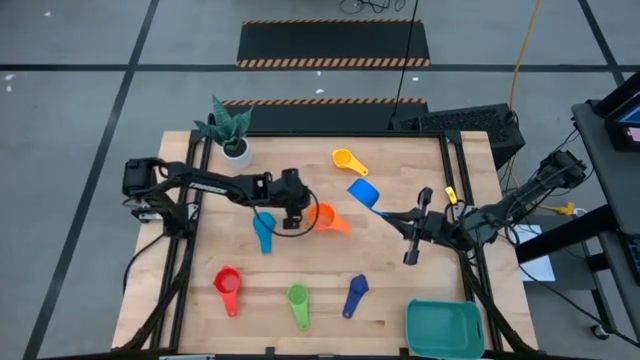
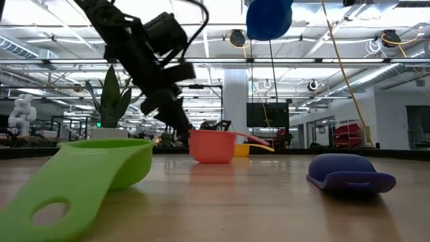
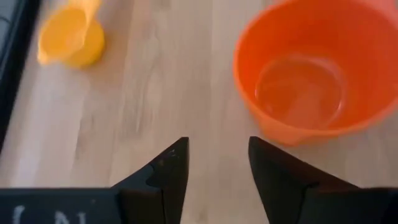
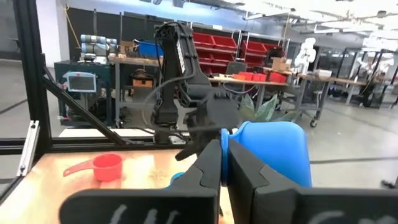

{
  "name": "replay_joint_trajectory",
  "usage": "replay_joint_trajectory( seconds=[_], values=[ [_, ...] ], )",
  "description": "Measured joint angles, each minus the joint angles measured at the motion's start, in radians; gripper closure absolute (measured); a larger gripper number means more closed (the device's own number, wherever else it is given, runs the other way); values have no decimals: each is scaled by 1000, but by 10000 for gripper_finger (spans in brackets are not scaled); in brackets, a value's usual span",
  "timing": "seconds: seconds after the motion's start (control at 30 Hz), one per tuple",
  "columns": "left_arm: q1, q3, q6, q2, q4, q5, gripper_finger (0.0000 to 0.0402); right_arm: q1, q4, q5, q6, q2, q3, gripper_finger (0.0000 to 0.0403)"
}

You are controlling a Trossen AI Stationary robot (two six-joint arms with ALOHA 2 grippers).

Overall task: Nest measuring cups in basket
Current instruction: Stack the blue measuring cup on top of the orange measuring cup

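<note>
Seven measuring cups show in the high view. My right gripper [image 1: 388, 212] is shut on a light blue cup [image 1: 363, 192], held high above the table [image 2: 269, 17]. My left gripper [image 3: 217, 165] is open just left of the orange cup [image 1: 327, 218], its fingers short of the cup and touching nothing. The second light blue cup [image 1: 263, 230] lies under the left arm. The yellow cup [image 1: 348, 160] sits farther back. Red [image 1: 228, 288], green [image 1: 298, 303] and dark blue [image 1: 355, 295] cups lie near the front edge. The teal basket [image 1: 443, 328] stands at the near right corner. My right gripper pinches the light blue cup by its handle [image 1: 377, 204] between the two shut fingers [image 4: 211, 165], which hide the handle in the wrist view. The fingers come roughly level from the table's right side. The bowl [image 4: 273, 155] sticks out past the fingertips, lifted clear of the table.
A white plant pot [image 1: 235, 150] stands at the far left corner. Black frame rails run along the table's left [image 1: 190, 240] and right [image 1: 465, 260] sides. Bare wood lies between the orange cup and the front row of cups.
</note>
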Motion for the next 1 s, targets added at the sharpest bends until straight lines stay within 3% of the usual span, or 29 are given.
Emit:
replay_joint_trajectory(
  seconds=[0.17,0.33,0.5,0.77,1.0],
  values=[
    [-50,-3,-44,-104,-62,-16,232,-17,25,-3,61,47,0,403],
    [-69,-4,-32,-143,-2,-107,232,-56,108,-33,69,112,0,403],
    [-59,-2,-13,-82,150,-113,232,-73,211,-128,69,149,0,403],
    [-45,28,77,50,372,-108,232,-27,256,-131,60,110,0,403],
    [-16,178,9,158,183,-109,232,30,247,-129,-6,41,0,403]
  ],
)
